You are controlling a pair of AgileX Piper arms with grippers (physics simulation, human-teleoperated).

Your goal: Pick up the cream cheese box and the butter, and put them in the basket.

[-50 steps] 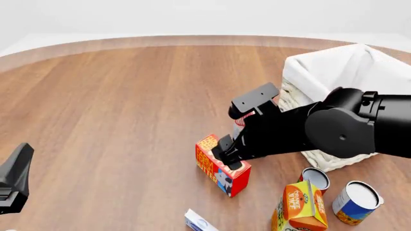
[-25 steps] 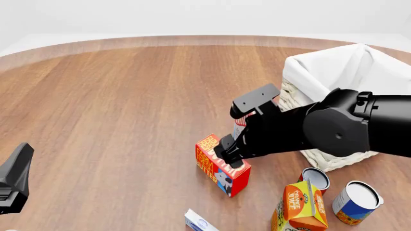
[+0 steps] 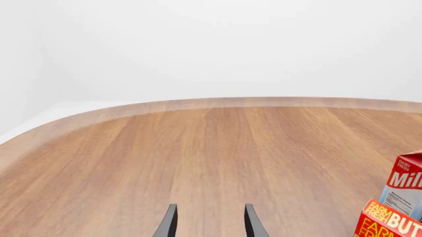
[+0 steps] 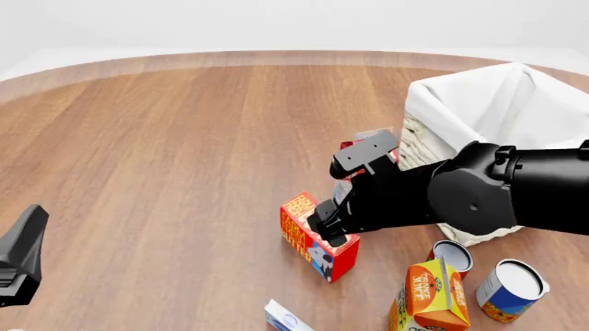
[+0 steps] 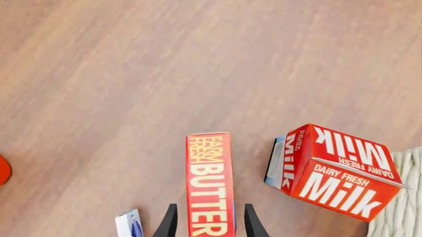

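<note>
The butter (image 4: 311,240), a red and orange carton, lies on the table left of the basket (image 4: 501,96). My right gripper (image 4: 329,229) is down over it, open, with a finger on either side. In the right wrist view the butter (image 5: 209,182) runs between the fingers (image 5: 169,223), with small gaps showing. The cream cheese box (image 4: 285,319) is a small white and blue box at the front edge, also seen as the cream cheese box (image 5: 129,224) in the wrist view. My left gripper (image 3: 209,228) hangs open and empty at the far left (image 4: 21,258).
A red milk carton (image 4: 357,146) stands between the butter and the basket, partly behind my right arm. An orange juice carton (image 4: 429,296) and two cans (image 4: 452,255) (image 4: 512,281) sit in front of the basket. In the left wrist view the milk (image 3: 405,180) and butter (image 3: 389,223) show.
My right arm has sunk a little lower over the butter, uncovering the top of the milk carton behind it. The butter and the left arm have not moved.
</note>
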